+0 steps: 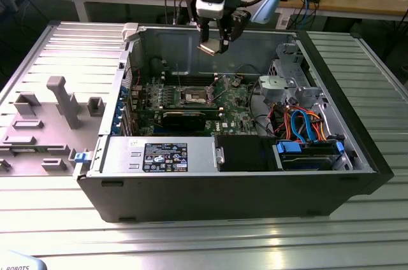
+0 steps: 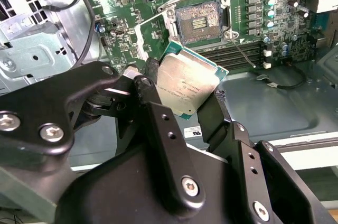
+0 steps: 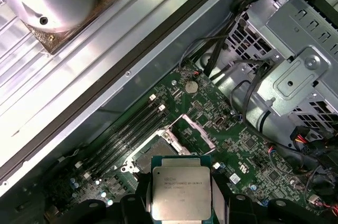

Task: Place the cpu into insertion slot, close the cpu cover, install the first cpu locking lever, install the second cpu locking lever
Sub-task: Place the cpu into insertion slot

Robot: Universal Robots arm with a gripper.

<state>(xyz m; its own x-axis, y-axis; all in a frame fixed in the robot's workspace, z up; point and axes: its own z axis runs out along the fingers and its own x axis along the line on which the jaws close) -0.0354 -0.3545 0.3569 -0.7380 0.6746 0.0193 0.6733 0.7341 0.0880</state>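
Holds, in the clenched pincer (image 2: 185,96), the cpu (image 2: 187,78) by two opposite edges, metal top showing in both wrist views. Hangs high over the open computer case (image 1: 210,193), clear of everything else, with the chip looking tilted in the exterior view. Leaves the insertion slot (image 1: 196,96) bare on the green motherboard (image 1: 239,101), well below at about six o'clock from the pincer in the exterior view, with the cpu cover (image 2: 139,38) swung up just beside the socket. Under the case, a ribbed metal counter (image 1: 191,244). Likely hazards from here: setting the chip down tilted or turned off its keying, and so bending the socket contacts; losing it from so narrow an edge hold; clipping the raised cover during any descent, given the tight gap between frame and socket.
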